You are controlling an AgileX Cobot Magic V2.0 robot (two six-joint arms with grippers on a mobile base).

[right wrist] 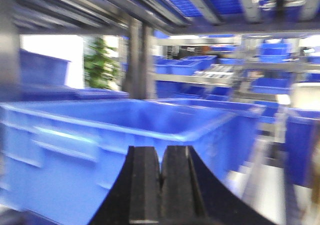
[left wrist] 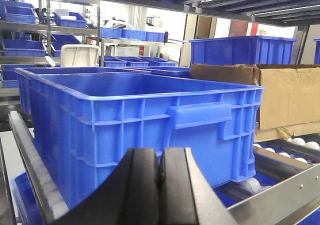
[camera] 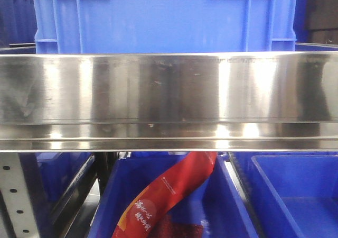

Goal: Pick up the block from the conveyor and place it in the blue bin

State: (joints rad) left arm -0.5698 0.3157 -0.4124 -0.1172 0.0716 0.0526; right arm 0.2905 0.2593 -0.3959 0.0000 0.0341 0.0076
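Observation:
The block is out of view in every frame. My left gripper (left wrist: 159,157) is shut with nothing between its black fingers, pointing at the side wall of a large blue bin (left wrist: 140,110) that stands on a roller rack. In the blurred right wrist view, my right gripper (right wrist: 161,157) is also shut and empty, facing the same blue bin (right wrist: 125,130). The front view shows no gripper, only a blue bin (camera: 163,16) behind a steel rail.
A shiny steel rail (camera: 169,98) crosses the front view. Below it blue bins (camera: 296,195) stand, one holding a red packet (camera: 169,195). A cardboard box (left wrist: 285,97) sits right of the large bin, on white rollers (left wrist: 300,142). Shelving with more bins fills the background.

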